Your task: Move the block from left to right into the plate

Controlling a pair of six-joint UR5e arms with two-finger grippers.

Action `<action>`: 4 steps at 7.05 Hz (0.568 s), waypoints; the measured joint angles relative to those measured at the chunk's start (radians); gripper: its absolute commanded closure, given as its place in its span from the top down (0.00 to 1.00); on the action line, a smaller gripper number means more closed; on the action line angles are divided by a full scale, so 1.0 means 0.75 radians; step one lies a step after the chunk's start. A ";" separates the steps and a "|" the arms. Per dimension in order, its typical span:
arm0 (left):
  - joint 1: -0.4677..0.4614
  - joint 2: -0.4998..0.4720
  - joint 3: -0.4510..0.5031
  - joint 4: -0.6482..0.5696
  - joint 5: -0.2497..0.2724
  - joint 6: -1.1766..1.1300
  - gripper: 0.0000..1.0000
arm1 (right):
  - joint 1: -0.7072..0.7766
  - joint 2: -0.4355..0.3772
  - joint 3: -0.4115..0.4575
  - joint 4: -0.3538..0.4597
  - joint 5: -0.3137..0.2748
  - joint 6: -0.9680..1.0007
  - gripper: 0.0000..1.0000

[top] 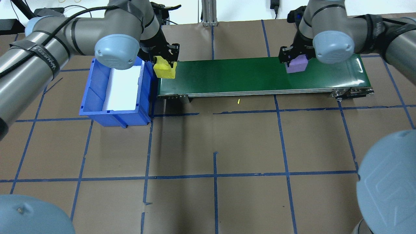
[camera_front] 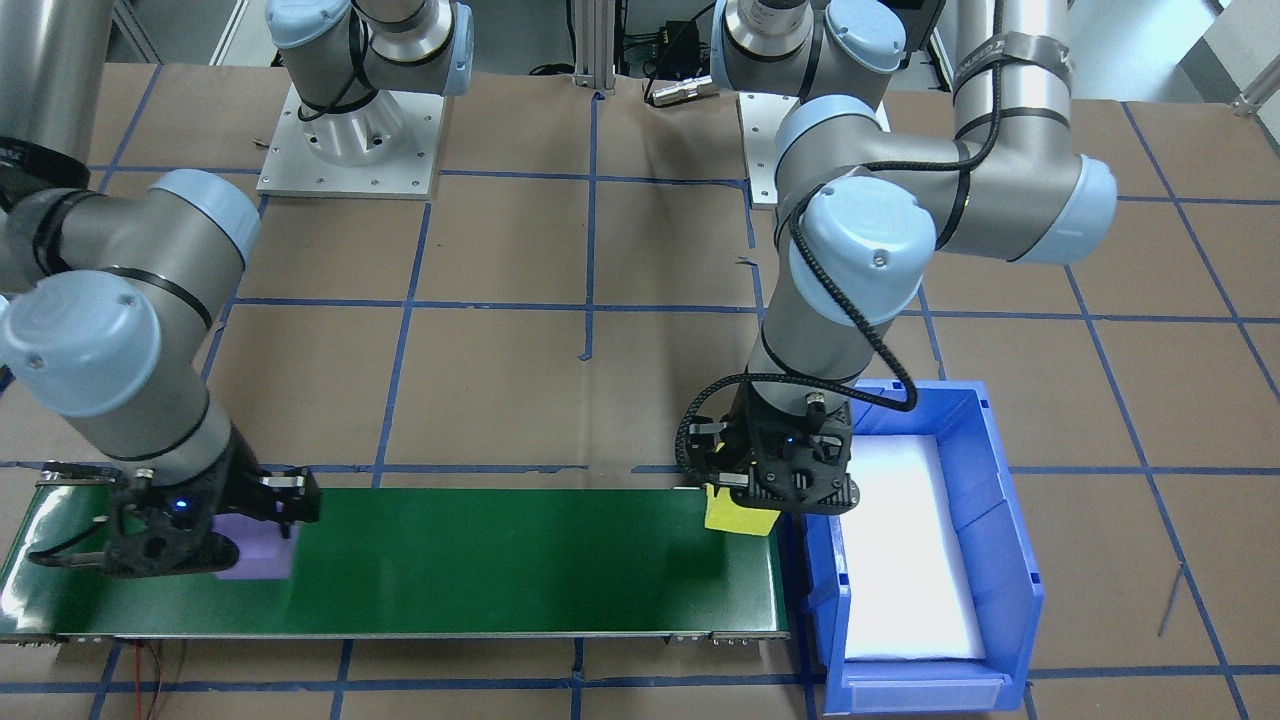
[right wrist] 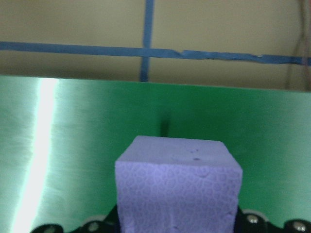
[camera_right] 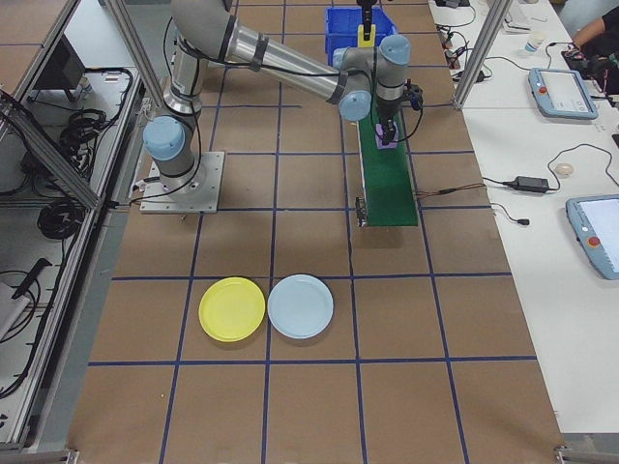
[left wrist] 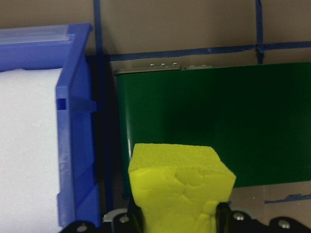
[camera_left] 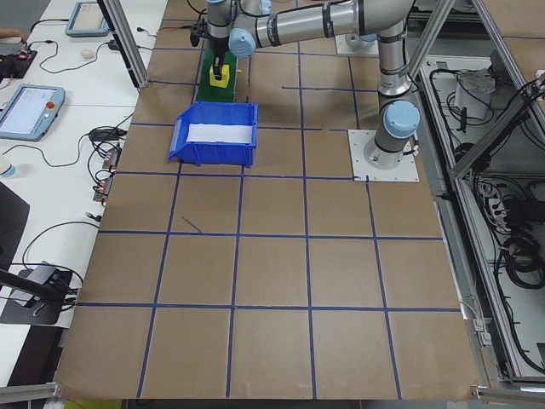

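We found the left gripper pinching a yellow foam block between its fingers, holding it over the end of the green conveyor belt that lies nearest the blue bin; in the left wrist view the block filled the lower middle, with the belt beyond it and the bin's wall just to its side. We could tell that the yellow block hung clear above the belt. The bin stood touching, or just beside, that end of the belt, and a white foam liner covered its floor. At the far end of the belt, we saw the right gripper clamped on a purple foam block, its fingers either side of it; in the overhead view this block sat low over the green surface, and the right wrist view showed the purple block close to the lens with the belt stretching away behind it. Both arms reached out from their bases across the brown worktop, which was marked off in squares by blue tape. In the exterior right view, a yellow plate and a pale blue plate lay side by side on the worktop, almost touching, well apart from the belt and from both blocks.
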 measured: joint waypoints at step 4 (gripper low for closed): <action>-0.041 -0.147 0.016 0.183 0.018 -0.007 0.80 | -0.669 -0.133 0.209 -0.013 -0.122 -0.962 0.37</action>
